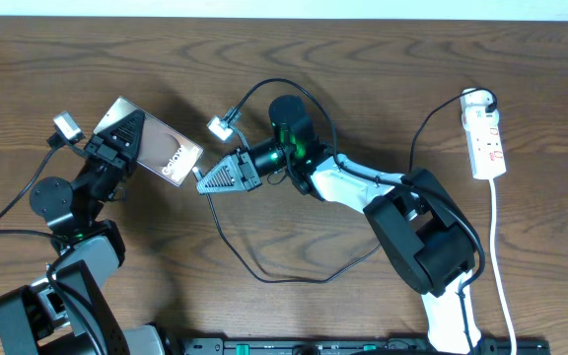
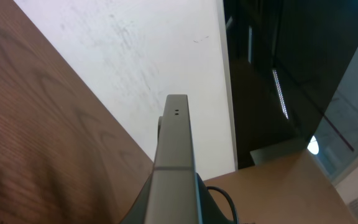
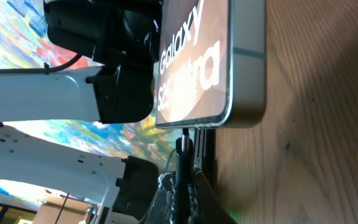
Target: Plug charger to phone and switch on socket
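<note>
Obs., left to right.

Left pincer (image 1: 116,146): closed on the phone (image 1: 161,150), gripping it at the end away from the lettering. The phone looks raised off the surface (image 1: 363,79). In the left wrist view only its narrow matte grey edge shows, straight and smooth-cornered. Its face is glossy and brownish with white lettering.

The charger (image 3: 182,146) has a slim black plug tip that stands right at the phone's lettered end. In the right wrist view the tip meets the rounded metal frame. I cannot tell whether it is seated in the port.

Right pincer (image 1: 202,181): clamped narrow on the plug body, fingers pointing at the phone. The thin, limp black cable trails behind in a loose loop across the wood-grain surface.

Judgement: insertion is the step in hand.
- Keep the plug square to the phone's end and in line with the port.
- Push gently along the phone's long axis while the left pincer braces.
- The glossy slab could slip in the grip if the push goes off-axis.

The socket (image 1: 487,138) is far right, well apart. It is a white hard-plastic strip with red marks, and its white cord (image 1: 501,256) runs down. Switching is not yet done, by my reading.
</note>
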Controlling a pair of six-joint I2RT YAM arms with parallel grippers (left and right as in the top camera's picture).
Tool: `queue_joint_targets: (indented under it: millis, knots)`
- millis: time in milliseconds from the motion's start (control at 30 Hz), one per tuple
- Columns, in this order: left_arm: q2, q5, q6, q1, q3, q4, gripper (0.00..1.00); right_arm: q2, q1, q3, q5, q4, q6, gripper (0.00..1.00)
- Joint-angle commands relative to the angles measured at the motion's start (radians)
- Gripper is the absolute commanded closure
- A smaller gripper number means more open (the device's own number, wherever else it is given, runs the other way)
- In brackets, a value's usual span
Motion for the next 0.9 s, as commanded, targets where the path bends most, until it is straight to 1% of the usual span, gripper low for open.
queue_joint_targets:
  millis: [0,300,500,733,867]
  knots:
    - [-0.012,0.038,0.013,-0.016,0.010,0.012,0.93,-0.004,0.016,0.018,-0.004,0.012,-0.003,0.99]
    - [-0.012,0.049,0.013,-0.016,0.010,0.012,0.93,-0.004,0.011,0.018,-0.016,0.012,-0.007,0.99]
    - [-0.012,0.109,0.014,-0.016,0.010,0.016,0.92,-0.004,-0.011,0.018,-0.045,0.011,-0.007,0.99]
    - [-0.012,0.222,0.014,-0.016,0.011,0.106,0.92,-0.004,-0.028,0.018,-0.071,0.011,-0.007,0.99]
    - [-0.012,0.268,0.014,-0.016,0.011,0.114,0.93,-0.004,-0.030,0.018,-0.072,0.011,-0.007,0.99]
